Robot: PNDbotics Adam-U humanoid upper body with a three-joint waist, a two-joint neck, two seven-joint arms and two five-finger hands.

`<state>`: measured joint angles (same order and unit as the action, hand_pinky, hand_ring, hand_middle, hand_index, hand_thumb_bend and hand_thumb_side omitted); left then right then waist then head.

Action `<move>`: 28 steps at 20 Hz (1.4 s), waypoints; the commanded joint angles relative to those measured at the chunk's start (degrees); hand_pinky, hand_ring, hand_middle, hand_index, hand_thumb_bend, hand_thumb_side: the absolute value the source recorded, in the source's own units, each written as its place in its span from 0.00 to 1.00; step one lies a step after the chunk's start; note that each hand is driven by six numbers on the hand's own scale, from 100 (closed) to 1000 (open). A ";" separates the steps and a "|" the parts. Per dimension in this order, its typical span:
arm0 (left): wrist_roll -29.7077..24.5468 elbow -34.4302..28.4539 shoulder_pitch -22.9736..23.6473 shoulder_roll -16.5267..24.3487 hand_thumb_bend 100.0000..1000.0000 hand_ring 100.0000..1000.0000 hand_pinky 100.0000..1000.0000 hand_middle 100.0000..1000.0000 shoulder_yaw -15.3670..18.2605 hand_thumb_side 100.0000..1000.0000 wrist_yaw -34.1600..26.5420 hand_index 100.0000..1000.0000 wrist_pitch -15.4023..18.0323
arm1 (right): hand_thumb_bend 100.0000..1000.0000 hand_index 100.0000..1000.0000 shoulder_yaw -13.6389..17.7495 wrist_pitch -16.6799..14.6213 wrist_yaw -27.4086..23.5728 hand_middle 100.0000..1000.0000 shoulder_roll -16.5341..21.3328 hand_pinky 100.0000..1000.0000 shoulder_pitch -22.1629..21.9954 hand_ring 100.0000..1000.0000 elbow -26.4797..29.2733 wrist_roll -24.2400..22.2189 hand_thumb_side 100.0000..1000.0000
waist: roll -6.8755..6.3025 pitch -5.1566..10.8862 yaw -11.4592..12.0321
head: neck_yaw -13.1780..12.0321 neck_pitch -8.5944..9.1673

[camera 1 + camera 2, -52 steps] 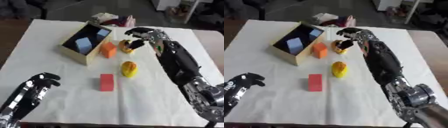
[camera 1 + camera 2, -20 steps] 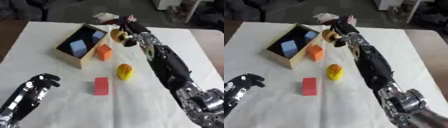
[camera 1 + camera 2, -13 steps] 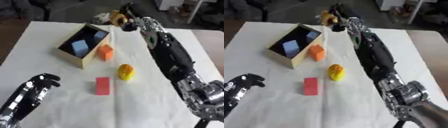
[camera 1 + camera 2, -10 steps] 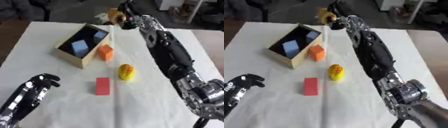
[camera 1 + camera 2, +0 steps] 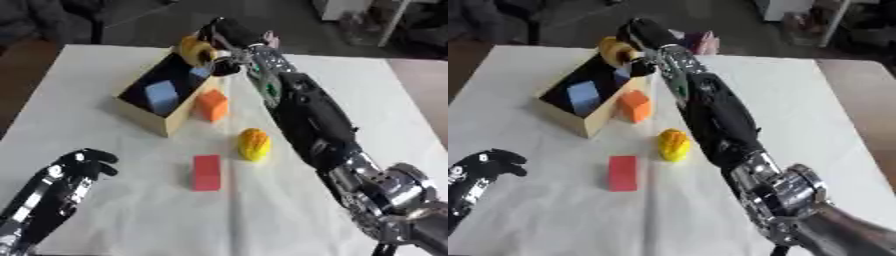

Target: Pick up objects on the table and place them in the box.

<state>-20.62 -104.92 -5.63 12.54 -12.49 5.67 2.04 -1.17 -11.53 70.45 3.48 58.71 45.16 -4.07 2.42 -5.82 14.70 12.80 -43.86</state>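
Observation:
My right hand [image 5: 229, 37] is curled round a yellow ring-shaped object [image 5: 196, 50] and holds it over the far end of the box [image 5: 150, 114]. The box is wooden with a dark inside and holds two light blue blocks [image 5: 161, 95]. On the white table lie an orange block [image 5: 212, 104] touching the box's right side, a yellow ridged object [image 5: 253, 144] and a red block [image 5: 206, 172]. My left hand [image 5: 74, 170] rests at the lower left with its fingers curled, holding nothing.
Beyond the box, at the table's far edge, sits a pink and purple thing [image 5: 699, 41], partly hidden by my right arm [image 5: 306, 110]. White cloth [image 5: 367, 100] lies bare to the right of the arm and along the near edge.
My right hand has lifted the yellow ring from the table beside the orange block and carried it left to above the box's far end. The camera shifted slightly.

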 commanded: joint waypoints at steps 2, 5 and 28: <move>-0.41 -1.06 -0.98 0.01 0.00 0.62 0.80 0.63 -0.20 0.72 -0.46 0.71 0.10 | 0.00 0.60 -0.06 0.36 3.95 0.37 -1.23 0.72 0.42 0.59 0.15 1.07 0.00 | -0.38 0.54 0.41 | 0.44 -0.26; -0.49 -1.05 -1.10 -0.07 0.00 0.62 0.80 0.63 -0.26 0.72 -0.54 0.71 0.08 | 0.00 0.75 0.03 1.97 6.87 0.52 -1.76 0.73 0.00 0.64 0.09 3.80 0.10 | -0.36 0.46 0.55 | 0.39 -0.26; 0.26 -0.77 -0.46 0.41 0.00 0.62 0.80 0.63 0.47 0.73 0.22 0.71 0.12 | 0.00 0.96 -2.91 -6.58 -1.00 0.86 6.65 0.83 -1.58 0.80 5.69 -6.79 0.31 | 0.25 0.41 -1.90 | -1.20 -0.26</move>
<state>-20.60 -104.90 -5.85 12.10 -12.47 5.82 2.06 -3.87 -16.47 72.06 8.00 56.09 48.86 -7.83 2.97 -6.02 12.78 11.83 -43.86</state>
